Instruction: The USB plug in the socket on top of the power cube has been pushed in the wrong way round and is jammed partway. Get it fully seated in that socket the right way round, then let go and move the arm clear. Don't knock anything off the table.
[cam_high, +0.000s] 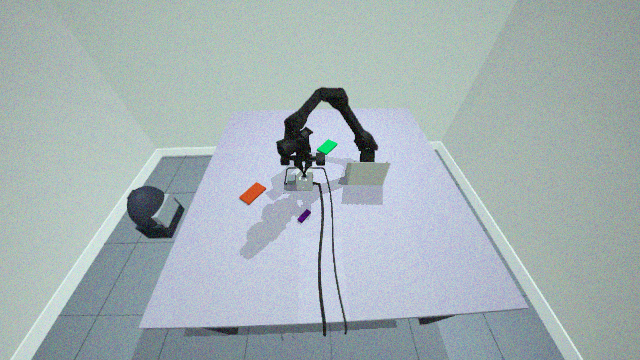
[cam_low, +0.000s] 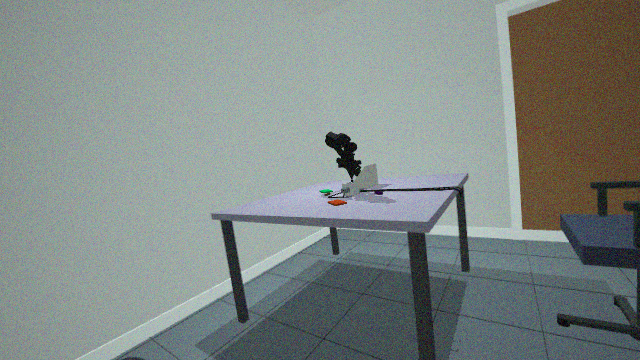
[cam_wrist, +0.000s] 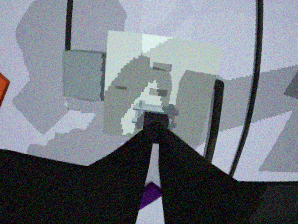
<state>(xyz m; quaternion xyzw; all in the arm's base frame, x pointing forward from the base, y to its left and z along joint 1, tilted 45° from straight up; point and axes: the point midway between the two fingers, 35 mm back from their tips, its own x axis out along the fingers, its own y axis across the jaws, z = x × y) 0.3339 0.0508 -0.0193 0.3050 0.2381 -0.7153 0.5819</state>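
- Top view: the arm (cam_high: 330, 100) arches from its foot behind the grey slab and drops the gripper (cam_high: 303, 167) straight onto the power cube (cam_high: 300, 181), which sits around mid-desk, a little toward the far edge. USB plug too small to make out here; it lies under the fingertips on the cube's top.
- Two black cables (cam_high: 330, 250) run from the cube to the near edge and hang over it.
- Orange card (cam_high: 252, 193) lies toward the left edge, near the cube. Green card (cam_high: 327, 146) lies beyond the cube toward the far edge. Small purple block (cam_high: 304, 216) lies on the near side of the cube, close to the cables. A grey slab (cam_high: 367, 173) stands tilted to the right of the cube, by the arm's foot.
- Exterior view: gripper (cam_low: 353, 176) points down at the cube (cam_low: 350, 189); the cable (cam_low: 415, 189) stretches across to a desk corner. Contact too small to judge.
- Wrist view: the two dark fingers converge to a narrow gap, clamped on the small dark USB plug (cam_wrist: 154, 120) at their tips. The plug sits over the cube's pale top face (cam_wrist: 186, 63); how deep it sits, cannot tell. A cable loop (cam_wrist: 256, 43) frames the cube. Purple block (cam_wrist: 150, 195) shows through the gap between the fingers.
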